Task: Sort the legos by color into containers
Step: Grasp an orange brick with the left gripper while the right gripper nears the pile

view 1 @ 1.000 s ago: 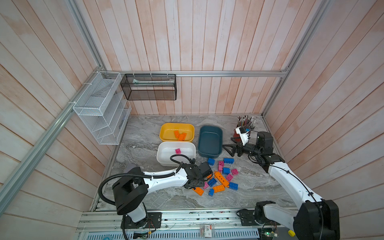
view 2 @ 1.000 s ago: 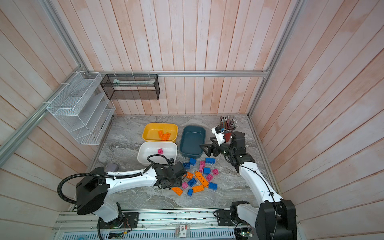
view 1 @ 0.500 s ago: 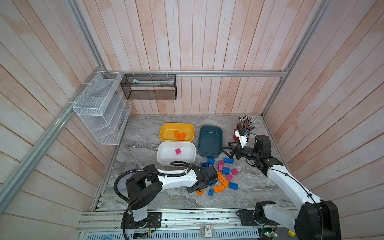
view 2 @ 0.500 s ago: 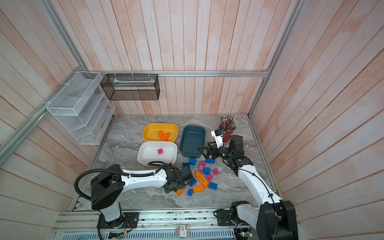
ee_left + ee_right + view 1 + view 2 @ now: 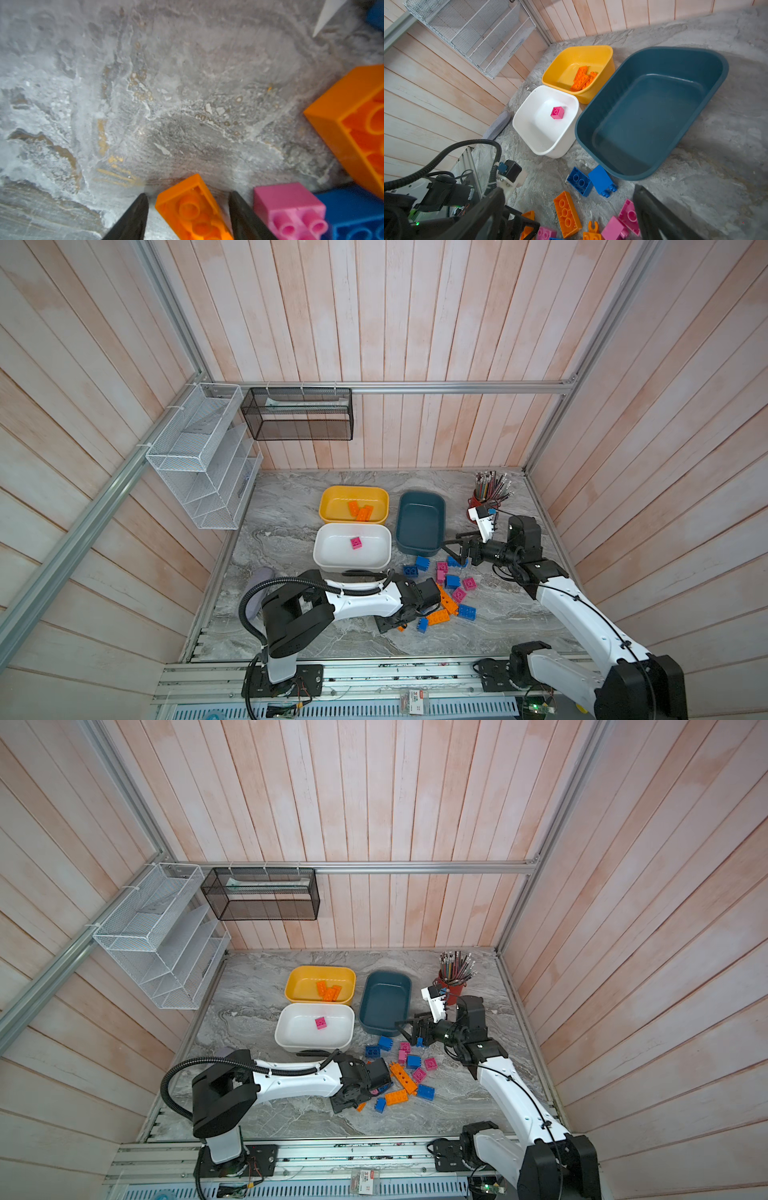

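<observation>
Loose orange, blue and pink legos (image 5: 446,599) (image 5: 402,1078) lie in a pile in front of the containers. The yellow tub (image 5: 332,497) holds orange bricks (image 5: 360,511). A single pink brick (image 5: 355,542) lies in the white tub (image 5: 324,556), and the teal tub (image 5: 419,531) is empty. My left gripper (image 5: 392,625) (image 5: 189,197) is down at the pile's near left edge, open, with a small orange brick (image 5: 193,209) between its fingers and a thin gap on each side. My right gripper (image 5: 453,545) (image 5: 568,188) hangs wide open over the pile's far side, beside the teal tub (image 5: 654,108).
A red pencil cup (image 5: 484,502) stands at the back right, behind my right wrist. White wire baskets (image 5: 199,456) and a black mesh basket (image 5: 297,414) hang on the walls. A grey pad (image 5: 257,576) lies by the left wall. A metal rail (image 5: 374,672) borders the front.
My left gripper has come down and forward to straddle the small orange brick. My right gripper has drifted a little toward the front.
</observation>
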